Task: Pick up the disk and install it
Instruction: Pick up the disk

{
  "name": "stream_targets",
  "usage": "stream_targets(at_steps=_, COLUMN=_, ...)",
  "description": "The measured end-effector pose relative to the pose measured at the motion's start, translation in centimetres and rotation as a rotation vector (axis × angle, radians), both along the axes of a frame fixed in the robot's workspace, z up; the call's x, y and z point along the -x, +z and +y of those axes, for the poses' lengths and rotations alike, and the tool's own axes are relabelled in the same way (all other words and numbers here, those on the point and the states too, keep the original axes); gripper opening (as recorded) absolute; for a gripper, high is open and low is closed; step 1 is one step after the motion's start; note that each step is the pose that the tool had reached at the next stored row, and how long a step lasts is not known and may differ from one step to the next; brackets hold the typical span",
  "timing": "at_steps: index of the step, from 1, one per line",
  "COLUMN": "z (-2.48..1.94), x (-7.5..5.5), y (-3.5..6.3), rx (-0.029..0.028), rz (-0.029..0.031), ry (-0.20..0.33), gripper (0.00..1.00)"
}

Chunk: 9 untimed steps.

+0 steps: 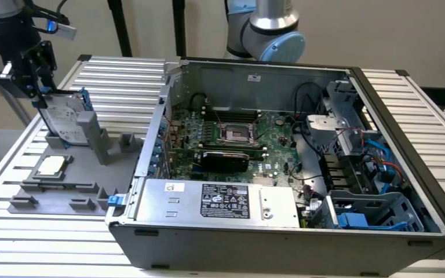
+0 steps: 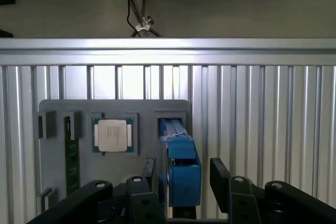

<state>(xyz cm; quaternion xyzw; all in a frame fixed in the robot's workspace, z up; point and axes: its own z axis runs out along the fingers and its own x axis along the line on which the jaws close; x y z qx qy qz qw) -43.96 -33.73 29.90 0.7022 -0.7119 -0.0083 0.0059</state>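
The disk point(image 1: 62, 119) stands on edge in a slot of the grey holder point(image 1: 91, 139) on the exterior view's left, silver with blue rails. My gripper point(image 1: 40, 95) hangs right over its top edge. In the wrist view the disk's blue rail point(image 2: 181, 156) runs between my two black fingers point(image 2: 220, 174). The gripper point(image 2: 184, 178) is open, and a gap shows between the rail and the finger on one side. The lower part of the disk is hidden in the slot.
A grey fixture plate point(image 1: 21, 205) holds a small square silver chip point(image 1: 51, 166) point(image 2: 112, 135) and a green memory stick point(image 2: 71, 156). The open computer case point(image 1: 284, 162) takes up the middle, with a silver labelled box point(image 1: 222, 202) and blue drive bays point(image 1: 369, 214). A slatted metal table point(image 1: 122, 81) lies underneath.
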Motion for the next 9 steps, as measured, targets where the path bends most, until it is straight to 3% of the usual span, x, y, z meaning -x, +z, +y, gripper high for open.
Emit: stream_targets(at_steps=9, z=-0.15, x=0.0, y=-1.04, rx=0.0002, rz=0.0003, ry=0.001, gripper=0.54)
